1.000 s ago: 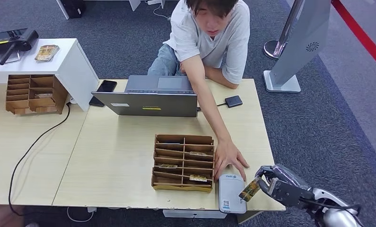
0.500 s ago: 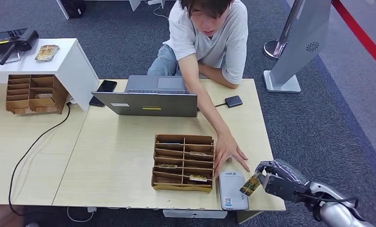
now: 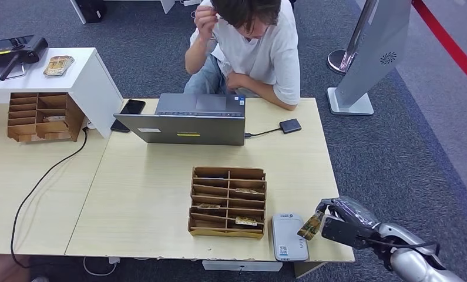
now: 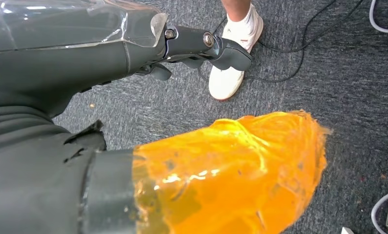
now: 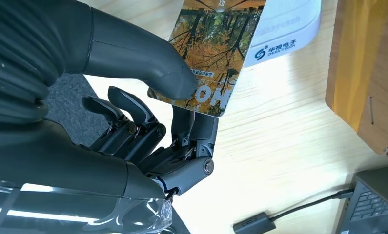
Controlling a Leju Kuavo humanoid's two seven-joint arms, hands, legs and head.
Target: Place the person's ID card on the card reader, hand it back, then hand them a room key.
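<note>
My right hand (image 3: 341, 221) hovers over the table's near right corner and pinches an autumn-forest card (image 3: 311, 225) between thumb and fingers; the wrist view shows the card (image 5: 212, 48) under the thumb (image 5: 148, 58). The white card reader (image 3: 288, 236) lies flat just left of the card, its rounded end (image 5: 285, 30) beside the card. The person (image 3: 251, 44) sits behind the laptop with one hand raised to the head. My left hand (image 4: 201, 46) hangs over grey carpet, fingers curled with nothing in them.
A wooden key-card rack (image 3: 228, 201) with several slots stands left of the reader. A grey laptop (image 3: 187, 120), a phone (image 3: 132, 106) and a small dark hub (image 3: 289, 125) lie farther back. A second rack (image 3: 40, 116) sits at far left. A person's white shoe (image 4: 233, 58) stands on the carpet.
The person's arm, stretched to the reader a second ago, has withdrawn; that hand is now at the head. My right hand keeps the card and has barely shifted.
</note>
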